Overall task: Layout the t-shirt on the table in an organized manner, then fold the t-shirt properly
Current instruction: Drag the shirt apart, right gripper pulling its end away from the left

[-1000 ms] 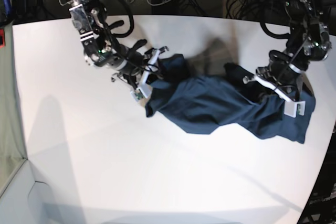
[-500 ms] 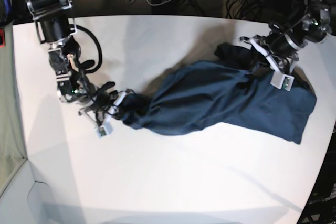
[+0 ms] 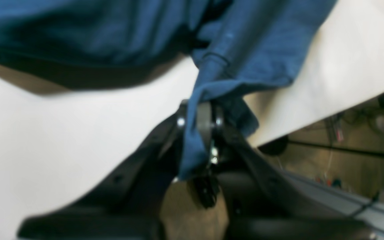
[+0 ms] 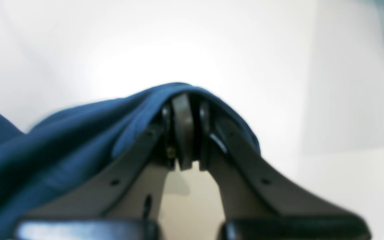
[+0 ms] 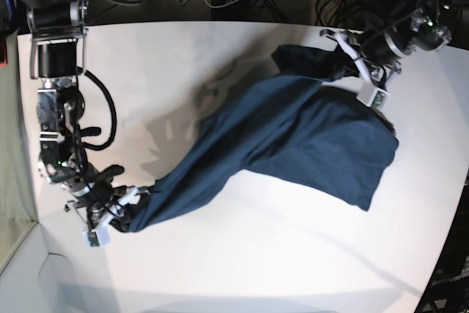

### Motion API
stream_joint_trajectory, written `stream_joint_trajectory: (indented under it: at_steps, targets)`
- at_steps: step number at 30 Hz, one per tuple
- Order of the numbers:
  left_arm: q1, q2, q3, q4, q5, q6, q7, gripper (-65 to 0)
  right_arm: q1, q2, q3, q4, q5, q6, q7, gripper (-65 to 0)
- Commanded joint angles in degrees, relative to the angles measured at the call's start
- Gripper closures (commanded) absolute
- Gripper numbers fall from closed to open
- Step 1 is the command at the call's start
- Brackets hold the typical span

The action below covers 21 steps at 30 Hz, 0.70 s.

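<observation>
Left gripper (image 3: 200,116) clamped tight on a bunched hem fold of the t-shirt (image 5: 293,133); cloth tail hanging down between the closed jaws. Right gripper (image 4: 185,133) also pinched closed on the shirt edge, navy fabric draped over its tips. Dark navy knit, soft, matte, wrinkled, stretched in a long diagonal band between both grippers, widest just below the left one. Smooth white worktop (image 5: 242,254) with curved edge underneath.
</observation>
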<state>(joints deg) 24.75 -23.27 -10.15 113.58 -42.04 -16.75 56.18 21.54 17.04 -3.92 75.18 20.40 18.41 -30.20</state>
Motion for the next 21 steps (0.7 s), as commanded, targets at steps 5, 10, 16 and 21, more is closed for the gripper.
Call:
stream_joint_trajectory:
  at_steps: [5,10,16,21]
  targets:
    - [-3.7,0.3,9.0,0.7,-0.6,0.2,-0.8,-0.1,-0.1,2.4,0.3,-0.3,0.3,-0.1,-2.7,-13.6]
    - [-9.6,5.4,17.9,0.6,-0.6,0.4,-0.8,-0.1,-0.7,4.9,0.3,-2.0,0.3,-0.1,-3.0,-25.3]
    - [-12.8,9.5,23.7,0.6,2.9,0.4,-0.8,-0.1,-5.4,7.9,1.0,5.0,0.6,-0.1,-3.1,-31.1]
    - [-12.6,9.3,24.1,0.6,1.4,0.4,-0.1,-8.2,-12.4,7.5,5.8,14.1,0.4,-0.1,-2.9,-31.5]
